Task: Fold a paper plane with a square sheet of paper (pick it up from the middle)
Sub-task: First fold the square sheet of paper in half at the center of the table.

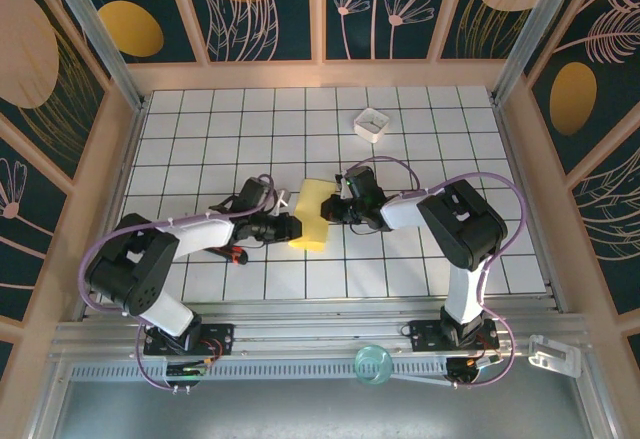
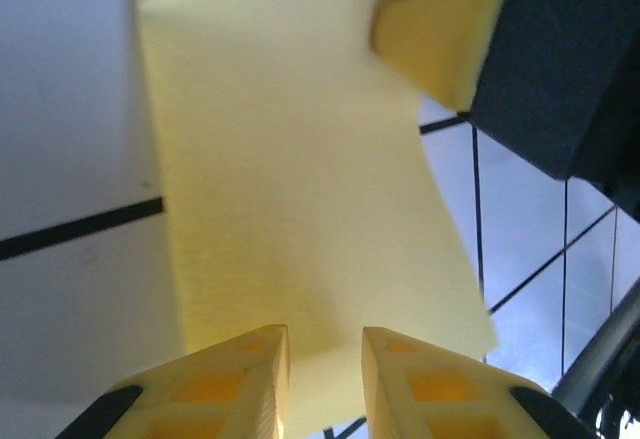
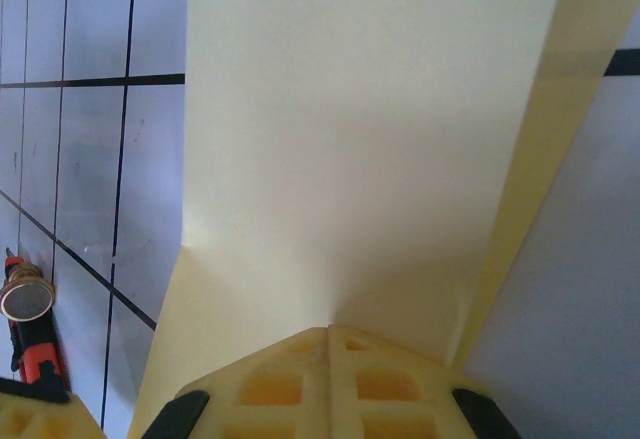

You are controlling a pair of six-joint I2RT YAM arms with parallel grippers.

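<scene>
The square sheet of paper (image 1: 312,214) is yellow and folded over into a narrow rectangle, not a pointed plane. It rests on the grid table between my two grippers. My right gripper (image 1: 338,207) holds the sheet's right edge. In the right wrist view its jaws (image 3: 330,331) are pressed together, and the sheet (image 3: 360,139) runs from their tips with a fold line up its right side. My left gripper (image 1: 296,227) is at the sheet's left lower edge. Its jaws (image 2: 325,334) stand slightly apart, with the sheet (image 2: 290,179) beyond their tips.
A small white square box (image 1: 372,124) sits at the back of the table. A red and black tool (image 1: 236,253) lies under the left arm and shows low left in the right wrist view (image 3: 30,339). Frame posts and patterned walls enclose the table.
</scene>
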